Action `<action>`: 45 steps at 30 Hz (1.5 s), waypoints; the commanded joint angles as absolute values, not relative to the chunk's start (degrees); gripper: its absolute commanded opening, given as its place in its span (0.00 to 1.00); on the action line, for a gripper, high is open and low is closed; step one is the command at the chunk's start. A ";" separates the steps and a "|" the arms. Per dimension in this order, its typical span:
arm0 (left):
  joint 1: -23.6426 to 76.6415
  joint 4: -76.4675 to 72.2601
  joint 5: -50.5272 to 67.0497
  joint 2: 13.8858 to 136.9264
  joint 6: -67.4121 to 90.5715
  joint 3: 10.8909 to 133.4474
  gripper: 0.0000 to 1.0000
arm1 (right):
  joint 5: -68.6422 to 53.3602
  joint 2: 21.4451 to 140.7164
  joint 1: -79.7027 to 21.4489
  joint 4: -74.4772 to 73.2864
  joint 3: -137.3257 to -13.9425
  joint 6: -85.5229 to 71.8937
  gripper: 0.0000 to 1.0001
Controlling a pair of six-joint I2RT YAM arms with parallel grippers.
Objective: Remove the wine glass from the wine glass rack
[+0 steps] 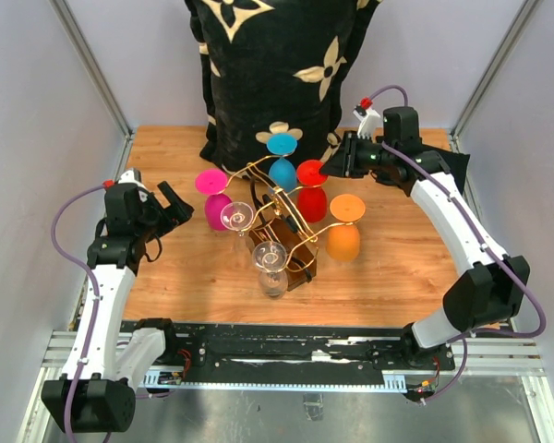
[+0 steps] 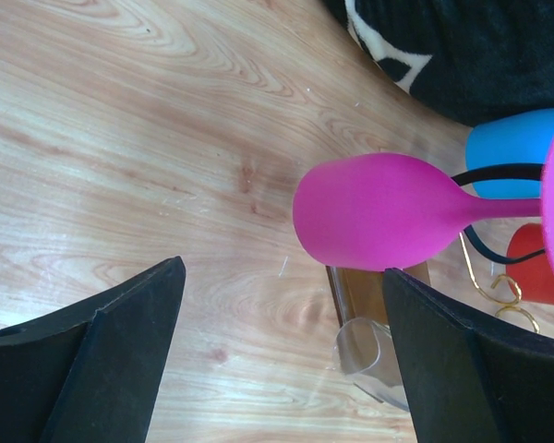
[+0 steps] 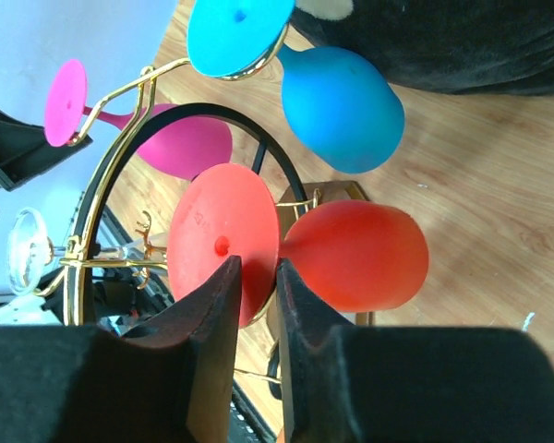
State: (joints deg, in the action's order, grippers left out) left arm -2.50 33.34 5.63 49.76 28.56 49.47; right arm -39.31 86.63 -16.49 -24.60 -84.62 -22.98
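The wine glass rack [image 1: 258, 170], gold wire on a dark wooden base, stands mid-table with several glasses hanging upside down. My right gripper [image 1: 331, 166] reaches the red wine glass [image 1: 311, 201] from the right. In the right wrist view its fingers [image 3: 212, 305] pinch the rim of the red glass's round foot [image 3: 223, 231], one finger on the foot's outer face, the other between foot and bowl [image 3: 355, 256]. My left gripper [image 1: 180, 205] stands open left of the rack, level with the pink glass [image 2: 379, 212], which lies just beyond its fingertips.
The rack also carries a blue glass [image 1: 282, 161], an orange glass [image 1: 344, 231] and two clear glasses [image 1: 237, 217] [image 1: 271, 263]. A black cushion with cream flower prints [image 1: 268, 65] stands right behind the rack. Grey walls close the table on both sides.
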 commanded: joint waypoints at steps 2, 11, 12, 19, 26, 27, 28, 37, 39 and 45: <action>-2.64 32.08 7.95 50.17 28.94 49.38 0.93 | -40.69 84.67 -17.65 -22.41 -84.38 -24.26 0.09; -2.64 32.21 7.80 50.03 28.80 48.96 0.93 | -42.99 84.33 -17.58 -17.36 -84.12 -28.92 0.01; -2.64 32.31 7.78 49.89 28.63 48.88 0.93 | -43.80 84.43 -17.60 -16.88 -84.18 -29.77 0.01; -2.64 33.04 7.15 49.35 27.86 48.61 0.94 | -41.20 79.89 -15.23 -17.96 -81.24 -30.19 0.01; -2.64 32.09 9.17 50.24 28.60 48.73 0.94 | -45.05 76.35 -13.92 -17.73 -76.48 -32.03 0.01; -2.64 32.01 9.29 50.35 28.76 48.77 0.93 | -45.84 76.01 -14.10 -16.10 -75.43 -33.21 0.01; -2.64 31.73 9.57 50.43 29.19 48.66 0.93 | -46.67 76.00 -14.45 -15.03 -74.85 -34.24 0.01; -2.64 31.42 11.04 50.58 30.00 48.16 0.93 | -50.53 82.20 -18.02 -3.73 -76.23 -41.12 0.01; -2.64 31.70 10.80 50.33 29.84 48.38 0.94 | -50.86 85.00 -17.97 -1.95 -78.68 -41.97 0.01; -2.64 33.22 9.79 49.77 28.66 49.28 0.94 | -45.60 87.70 -13.17 -6.83 -85.36 -38.81 0.01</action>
